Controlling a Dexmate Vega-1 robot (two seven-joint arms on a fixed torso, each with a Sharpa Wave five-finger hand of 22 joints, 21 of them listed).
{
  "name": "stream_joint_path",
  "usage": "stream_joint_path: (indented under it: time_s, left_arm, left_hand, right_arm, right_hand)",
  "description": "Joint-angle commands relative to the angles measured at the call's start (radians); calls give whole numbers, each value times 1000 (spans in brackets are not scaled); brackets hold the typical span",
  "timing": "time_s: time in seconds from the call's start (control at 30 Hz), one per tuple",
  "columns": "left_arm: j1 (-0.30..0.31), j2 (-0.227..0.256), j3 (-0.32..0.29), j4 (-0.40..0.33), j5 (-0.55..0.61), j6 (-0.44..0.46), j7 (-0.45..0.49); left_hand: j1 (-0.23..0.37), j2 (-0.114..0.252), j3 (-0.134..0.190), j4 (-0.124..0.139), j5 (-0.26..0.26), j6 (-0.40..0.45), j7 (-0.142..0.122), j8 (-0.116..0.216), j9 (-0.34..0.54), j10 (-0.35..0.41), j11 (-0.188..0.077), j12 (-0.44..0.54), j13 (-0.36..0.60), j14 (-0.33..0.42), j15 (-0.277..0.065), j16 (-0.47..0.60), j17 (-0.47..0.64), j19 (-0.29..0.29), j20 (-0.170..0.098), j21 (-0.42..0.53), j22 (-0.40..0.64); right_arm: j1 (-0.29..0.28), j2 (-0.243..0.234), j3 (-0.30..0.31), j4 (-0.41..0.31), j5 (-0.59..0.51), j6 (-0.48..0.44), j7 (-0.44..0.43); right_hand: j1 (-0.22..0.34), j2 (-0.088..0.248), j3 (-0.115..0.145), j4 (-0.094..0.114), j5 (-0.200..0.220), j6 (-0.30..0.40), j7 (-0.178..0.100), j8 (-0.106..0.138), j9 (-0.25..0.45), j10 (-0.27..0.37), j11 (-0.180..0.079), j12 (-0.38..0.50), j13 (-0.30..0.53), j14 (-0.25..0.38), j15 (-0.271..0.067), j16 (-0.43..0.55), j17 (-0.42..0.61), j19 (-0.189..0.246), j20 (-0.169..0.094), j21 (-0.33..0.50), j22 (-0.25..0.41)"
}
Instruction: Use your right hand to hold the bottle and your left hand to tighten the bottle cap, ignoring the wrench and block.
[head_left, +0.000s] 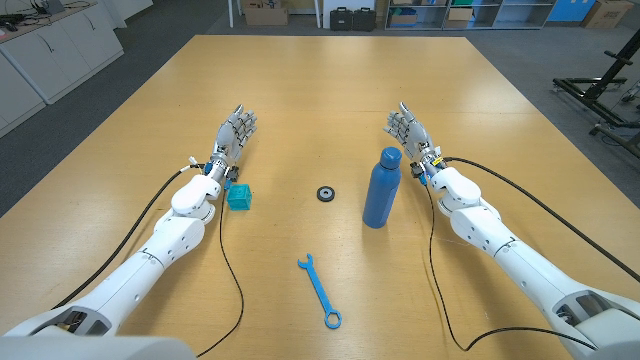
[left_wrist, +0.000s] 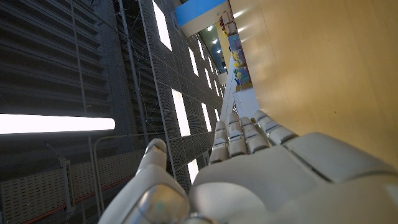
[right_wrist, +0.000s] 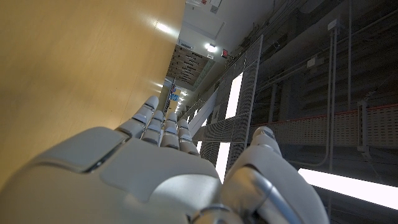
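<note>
Blue bottle (head_left: 381, 188) upright beside right hand (head_left: 409, 128).

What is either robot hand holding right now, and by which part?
Nothing: the left hand and right hand are open, and the bottle stands untouched.

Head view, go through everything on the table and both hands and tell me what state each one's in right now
bottle: upright, untouched, near the right hand.
bottle cap: on the bottle.
wrench: lying flat on the table.
block: on the table beside the left wrist.
left hand: holds nothing, fingers extended.
right hand: holds nothing, fingers extended.
</note>
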Motion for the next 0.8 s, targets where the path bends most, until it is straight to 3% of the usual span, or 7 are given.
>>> stream_joint_path:
  time_s: [0.03,0.23,0.7,0.8]
  left_arm:
    - [36,10,-8,-65,14,8,41]
    - [80,29,-27,-118,23,-10,62]
    - [106,46,-40,-128,12,-52,14]
    - [104,40,-42,-108,-19,-61,-21]
  left_hand:
    - [2,5,6,0,4,10,1,9,5,13,0,7,1,10,-3,6,1,12,-73,8,5]
    - [2,7,6,0,4,24,0,12,6,26,1,10,0,20,-2,7,1,19,-72,8,5]
    - [3,10,7,0,3,36,-2,13,6,42,1,14,-2,32,-5,8,1,25,-69,7,5]
    - [3,10,7,0,3,37,-1,13,6,42,1,13,-2,34,-4,8,1,25,-69,7,5]
  right_arm:
    - [-23,-12,8,-2,13,38,39]
    - [-46,-14,18,-28,42,37,48]
    - [-121,-32,40,-105,22,81,3]
    - [-141,-23,44,-108,23,113,1]
  right_hand:
    - [13,1,5,-4,5,6,23,9,4,9,4,7,1,5,-1,6,4,12,2,1,2]
    - [15,2,6,-6,5,7,22,10,4,12,5,8,1,6,1,6,3,14,2,0,2]
    - [18,2,6,-8,5,15,19,12,4,18,3,10,-1,16,-3,10,3,22,3,0,3]
    - [24,4,8,-13,5,32,13,18,4,39,0,18,-2,37,-9,18,2,47,0,5,3]
